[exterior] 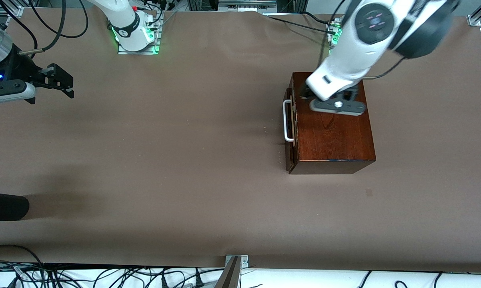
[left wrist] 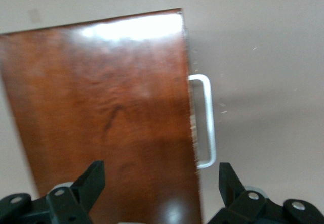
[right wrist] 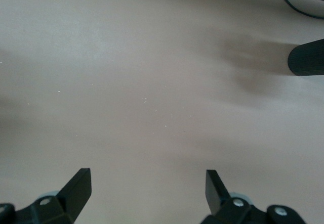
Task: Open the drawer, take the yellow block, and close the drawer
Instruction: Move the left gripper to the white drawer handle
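The box [exterior: 331, 132] sits on the brown surface [exterior: 164, 160] toward the left arm's end. Its drawer [exterior: 289, 124] is shut, so the yellow block cannot be seen; it is probably inside. The white handle [exterior: 287, 121] faces the right arm's end of the surface, so the drawer would slide out that way.

The left hand [exterior: 336, 105] is over the top of the box, close to the handle side. Its fingers [left wrist: 91, 181] are wide apart and hold nothing. It looks ready to go for the handle.

The right hand [exterior: 66, 84] waits over the bare surface at its own end. Its fingers [right wrist: 78, 186] are wide apart too, and empty.
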